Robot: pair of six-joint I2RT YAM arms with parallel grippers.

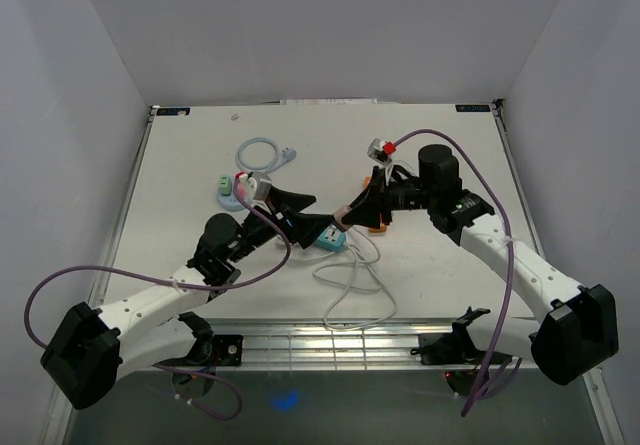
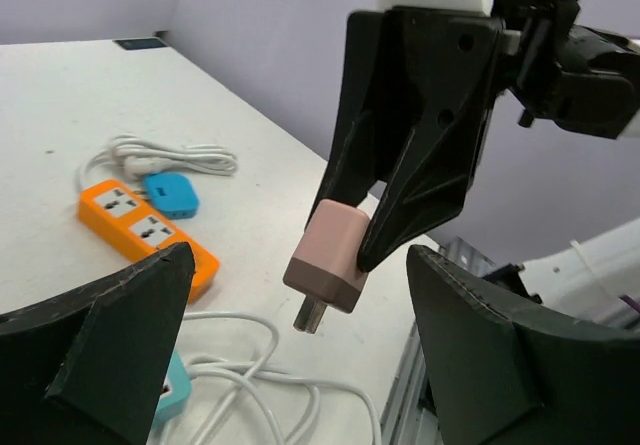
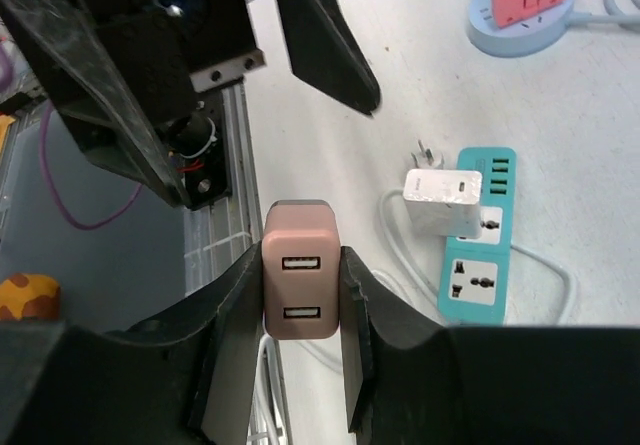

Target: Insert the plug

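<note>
A pink USB charger plug [image 3: 301, 285] hangs above the table with my right gripper [image 3: 301, 265] shut on its two sides; its USB ports face the right wrist camera. From the left wrist its metal prongs [image 2: 310, 315] point down and the right fingers [image 2: 400, 205] clamp it. My left gripper [image 2: 300, 260] stands wide open around the plug without touching it. A teal power strip [image 3: 478, 265] lies just below, with a white charger [image 3: 443, 203] plugged into it. From above, both grippers meet over the teal strip [image 1: 325, 235].
An orange power strip [image 2: 140, 227] and a blue adapter [image 2: 170, 193] lie behind the plug. White cable [image 1: 355, 285] loops toward the near edge. A pink and green socket on a round blue base [image 1: 228, 187] sits at the left, with a blue cable coil [image 1: 262, 153] behind it.
</note>
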